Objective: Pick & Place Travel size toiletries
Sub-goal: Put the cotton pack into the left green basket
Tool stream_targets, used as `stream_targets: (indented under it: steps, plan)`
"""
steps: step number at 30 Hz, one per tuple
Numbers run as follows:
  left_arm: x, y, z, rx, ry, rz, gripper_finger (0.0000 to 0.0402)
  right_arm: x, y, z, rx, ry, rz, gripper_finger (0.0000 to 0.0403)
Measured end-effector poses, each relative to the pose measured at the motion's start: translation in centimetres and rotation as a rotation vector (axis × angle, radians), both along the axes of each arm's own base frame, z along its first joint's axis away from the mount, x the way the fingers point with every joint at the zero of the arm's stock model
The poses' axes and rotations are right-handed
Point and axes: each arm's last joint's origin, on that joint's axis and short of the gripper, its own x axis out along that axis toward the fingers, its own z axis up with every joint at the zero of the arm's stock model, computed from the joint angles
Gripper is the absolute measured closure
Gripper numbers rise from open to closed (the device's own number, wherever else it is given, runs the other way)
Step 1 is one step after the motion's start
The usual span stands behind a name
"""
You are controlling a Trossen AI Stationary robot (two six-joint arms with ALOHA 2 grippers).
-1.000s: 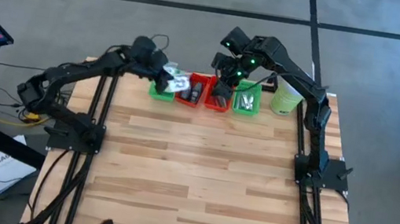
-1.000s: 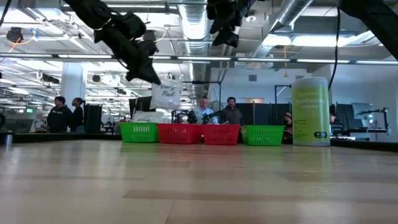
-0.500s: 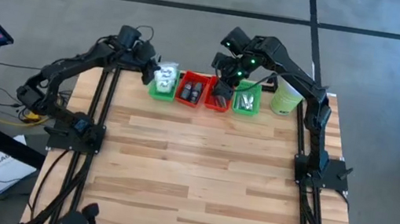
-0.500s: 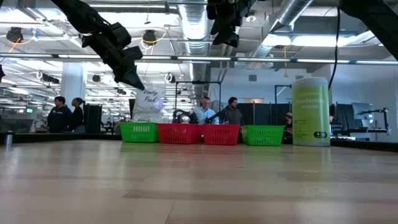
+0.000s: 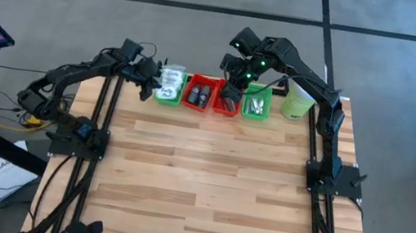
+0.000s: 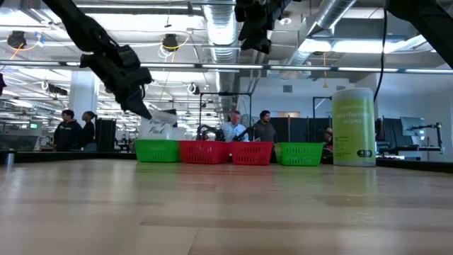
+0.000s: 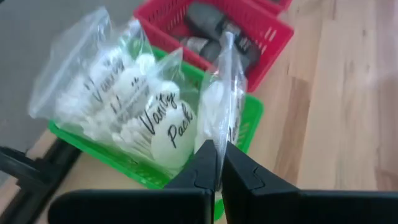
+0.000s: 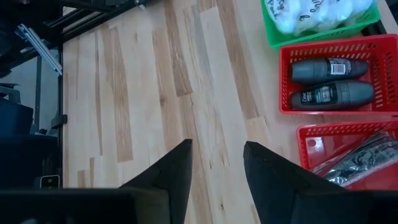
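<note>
My left gripper point(image 5: 149, 85) point(image 6: 141, 112) is shut on a clear packet of white pieces point(image 5: 169, 86) point(image 6: 159, 125) lettered "Vanity Pack". It holds the packet over the left green tray point(image 5: 168, 99) at the table's far edge. More such packets point(image 7: 112, 102) lie in that tray point(image 7: 247, 127). My right gripper point(image 5: 232, 94) point(image 8: 216, 165) hangs open and high point(image 6: 256, 35) over the second red tray point(image 8: 311, 134), touching nothing. Two dark bottles point(image 8: 326, 81) lie in the first red tray. My left gripper pinches the clear packet by a thin plastic edge point(image 7: 222, 134) between its two fingertips point(image 7: 205, 168), coming from the table's left and slanting down. The packet stands out past the fingers over the green tray. I cannot tell if its far end rests on the packets below.
Four small trays stand in a row at the far edge: green, red point(image 5: 199, 94), red, green point(image 5: 257, 106). A tall pale green canister point(image 5: 297, 103) point(image 6: 352, 126) stands to their right. The wooden table point(image 5: 206, 182) spreads out on the near side. People stand in the room beyond.
My left gripper has moved toward the table's left edge and down. It has carried the packet from higher up and further right to low over the left green tray, staying shut on it.
</note>
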Motion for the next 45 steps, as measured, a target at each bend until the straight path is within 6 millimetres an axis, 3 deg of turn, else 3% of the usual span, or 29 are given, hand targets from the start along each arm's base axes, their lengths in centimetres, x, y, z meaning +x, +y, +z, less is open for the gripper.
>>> stream_targets:
  steps: [5,12,22,38,45]
  plan:
    - [0.1,-0.3,-1.3,0.039,-0.018,0.001,0.0401,0.0,0.0,0.0,-0.001,-0.005,-0.003,0.0274]
    - [0.6,0.3,-0.8,0.150,-0.043,0.017,0.0400,0.1,0.0,0.0,0.001,-0.004,-0.006,0.0281]
    - [0.7,0.3,-0.9,0.149,-0.016,0.061,0.0386,0.1,0.0,0.0,-0.002,-0.005,0.000,0.0279]
    - [2.9,-1.1,-1.0,0.229,0.124,0.119,0.0275,0.1,-0.1,0.0,0.024,0.005,-0.038,0.0251]
    - [2.4,-1.9,1.3,0.202,0.013,0.252,0.0270,-1.3,-1.3,-0.6,-0.080,0.167,-0.176,0.0298]
